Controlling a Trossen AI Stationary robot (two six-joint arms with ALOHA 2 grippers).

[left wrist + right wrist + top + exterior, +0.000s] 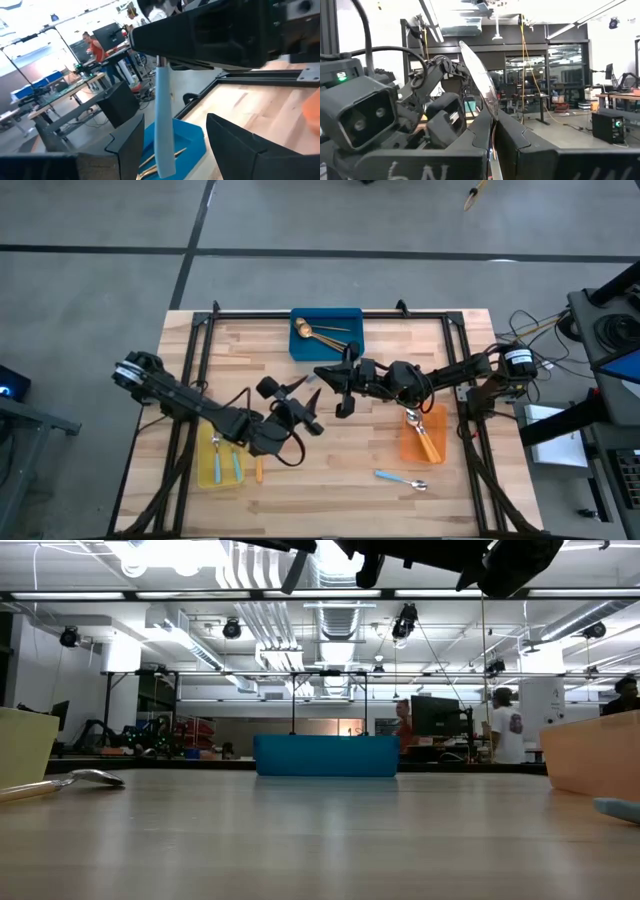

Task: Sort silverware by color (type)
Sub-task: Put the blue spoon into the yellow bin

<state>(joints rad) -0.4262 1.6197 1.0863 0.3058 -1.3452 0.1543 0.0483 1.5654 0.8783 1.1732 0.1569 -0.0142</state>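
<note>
Two in the yellow bin: a pair of blue-handled spoons (pixel 237 465) lie inside the yellow bin (pixel 203 470) at the left of the counter (pixel 340 470); I'd count these as sorted
Loose orange one: an orange-handled spoon (pixel 259 471) lies on the wood just beside that bin, outside it, not yet put away
Left pincer: the left pincer (pixel 306 406) is over mid-counter with its fingers (pixel 235 145) apart, one either side of a hanging blue handle and not touching it
Blue bin: at the far edge, the blue bin (pixel 350 345) holds gold spoons (pixel 310 332), three as far as I can make out
Right pincer: the right pincer (pixel 338 388) is raised near the centre, facing the left one, clamped on a blue-handled spoon (pixel 163 120) with the handle pointing down
Orange bin: the orange bin (pixel 410 448) at the right holds orange-handled spoons (pixel 428 442); I can't tell how many
Last stray: another blue-handled spoon (pixel 400 478) lies on the counter near the front edge
Progress: most looks sorted; left, by my reckoning, are the held spoon and two strays
</note>
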